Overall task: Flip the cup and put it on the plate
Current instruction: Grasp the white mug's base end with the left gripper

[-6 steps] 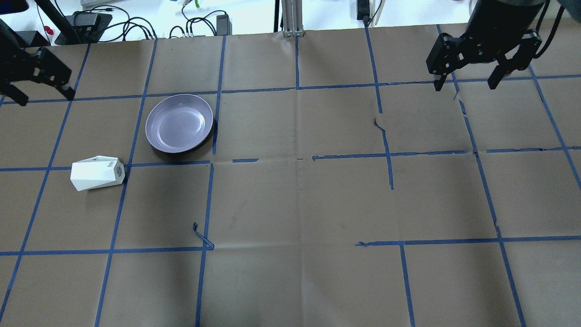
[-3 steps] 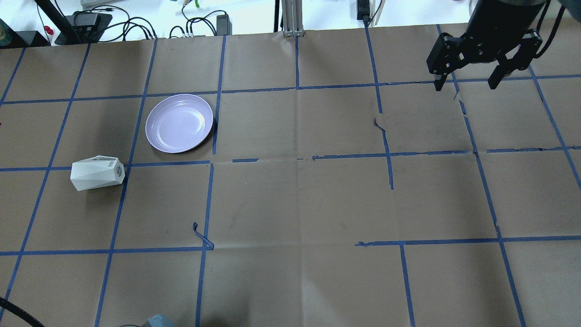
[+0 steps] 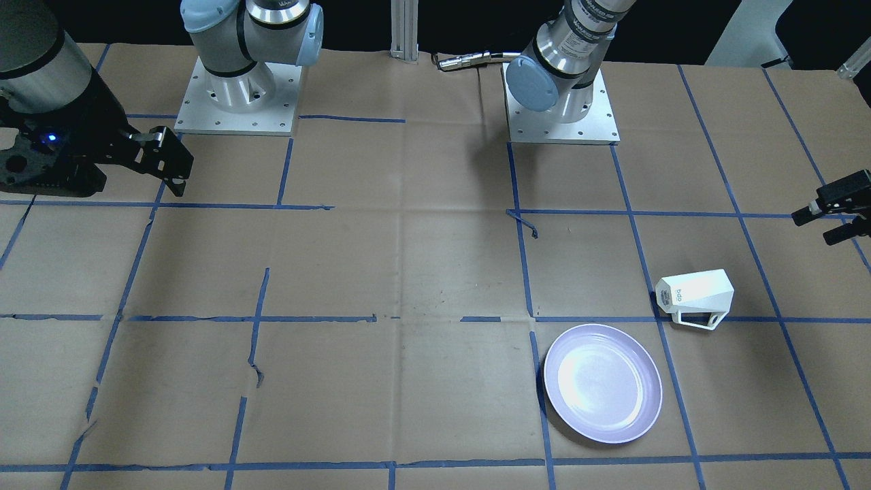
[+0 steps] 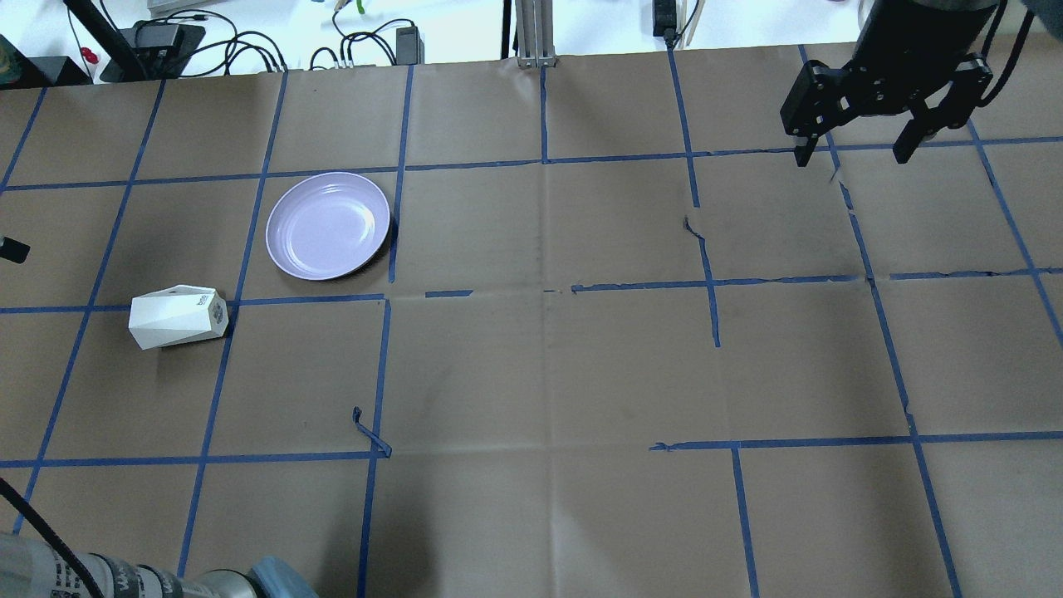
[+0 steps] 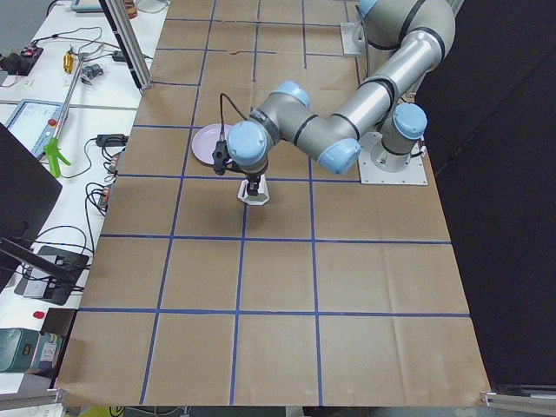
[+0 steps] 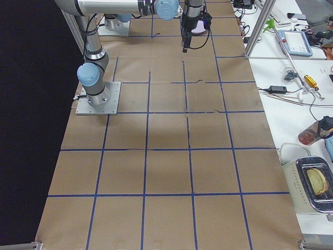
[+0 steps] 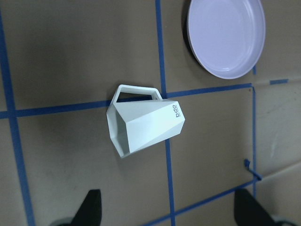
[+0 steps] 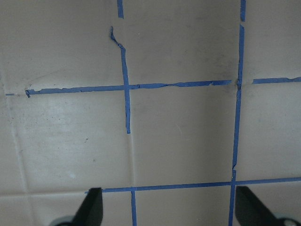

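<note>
The white faceted cup lies on its side on the brown paper, at the left of the overhead view. It also shows in the front view and in the left wrist view, handle flat on the table. The lavender plate sits empty just beyond it; it also shows in the front view and in the left wrist view. My left gripper is open and empty, high above the table near the cup; it also shows in the front view. My right gripper is open and empty, far away at the back right.
Blue tape lines grid the brown paper, with torn bits. Cables and power bricks lie beyond the far edge. The arm bases stand at the robot's side. My left arm's elbow shows at the bottom left.
My left gripper left the back left corner and now only shows at the overhead view's left edge. Its shadow is off the plate. Cup, plate and right arm have not moved.
</note>
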Available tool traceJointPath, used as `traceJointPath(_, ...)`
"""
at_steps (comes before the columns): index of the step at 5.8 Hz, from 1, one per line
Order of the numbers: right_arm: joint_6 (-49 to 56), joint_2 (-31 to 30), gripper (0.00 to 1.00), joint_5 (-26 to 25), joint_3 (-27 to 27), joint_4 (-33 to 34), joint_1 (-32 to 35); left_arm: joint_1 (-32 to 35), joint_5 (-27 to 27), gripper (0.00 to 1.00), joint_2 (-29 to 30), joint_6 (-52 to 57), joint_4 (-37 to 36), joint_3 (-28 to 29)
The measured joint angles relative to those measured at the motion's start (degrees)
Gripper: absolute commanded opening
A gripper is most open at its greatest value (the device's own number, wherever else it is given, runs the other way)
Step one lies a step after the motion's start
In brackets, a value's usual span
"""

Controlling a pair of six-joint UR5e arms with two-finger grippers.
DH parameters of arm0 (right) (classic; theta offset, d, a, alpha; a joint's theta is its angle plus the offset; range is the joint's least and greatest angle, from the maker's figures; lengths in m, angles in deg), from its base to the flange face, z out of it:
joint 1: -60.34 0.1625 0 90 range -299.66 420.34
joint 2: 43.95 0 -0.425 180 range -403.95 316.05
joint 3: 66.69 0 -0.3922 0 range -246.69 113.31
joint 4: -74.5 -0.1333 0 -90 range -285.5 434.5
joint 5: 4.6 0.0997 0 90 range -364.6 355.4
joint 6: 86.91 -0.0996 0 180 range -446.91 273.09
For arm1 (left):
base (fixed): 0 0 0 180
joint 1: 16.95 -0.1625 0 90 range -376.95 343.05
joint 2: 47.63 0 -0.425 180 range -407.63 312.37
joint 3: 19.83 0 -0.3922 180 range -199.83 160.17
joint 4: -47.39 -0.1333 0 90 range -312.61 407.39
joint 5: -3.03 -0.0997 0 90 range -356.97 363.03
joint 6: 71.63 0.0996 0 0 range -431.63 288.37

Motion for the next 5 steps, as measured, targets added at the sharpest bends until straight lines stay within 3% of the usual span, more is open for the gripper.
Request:
traceJointPath(2,0.0,0.0,1.0,0.0,0.0,0.0,0.0,-5.57,10.85,0.99,11.62,11.82,8.62,0.64)
traceJointPath(5,0.0,0.0,1.0,0.0,0.0,0.0,0.0,-7.68,18.79,0.99,23.43,25.96,22.78,0.58)
